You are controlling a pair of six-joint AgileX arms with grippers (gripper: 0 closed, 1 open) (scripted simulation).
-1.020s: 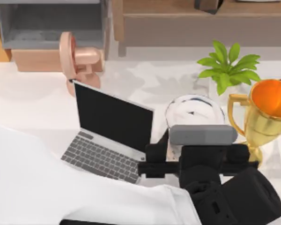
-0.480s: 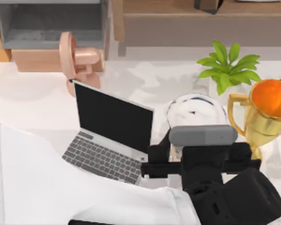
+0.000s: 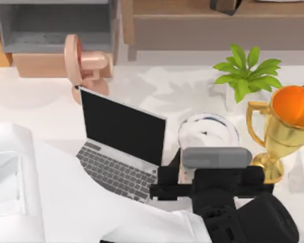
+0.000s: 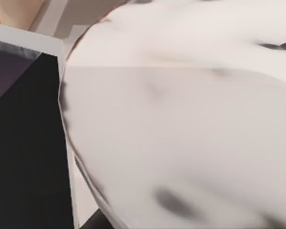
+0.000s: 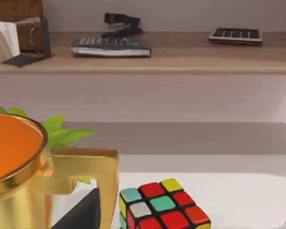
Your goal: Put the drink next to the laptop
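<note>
The drink [image 3: 209, 132] shows its round white lid just right of the laptop [image 3: 122, 126], which stands open with a black screen and grey keyboard. My left arm reaches across the front of the table. Its black left gripper [image 3: 210, 171] is shut on the drink's body below the lid, one finger on each side. In the left wrist view the drink [image 4: 181, 119] sits very close, with the laptop's dark screen [image 4: 24, 143] right beside it. The cup's lower part is hidden under the gripper.
A gold trophy cup [image 3: 286, 126] with an orange-coloured inside stands close to the drink's right, with a green plant [image 3: 245, 73] behind it. A pink stand [image 3: 83, 63] sits behind the laptop. The right wrist view shows the trophy [image 5: 19, 176], a colour cube [image 5: 162, 205] and a shelf [image 5: 181, 64].
The left gripper and the drink have shifted slightly toward the table's front, and the lid looks smaller, so lower. The left arm's white body has swung further into view at the left.
</note>
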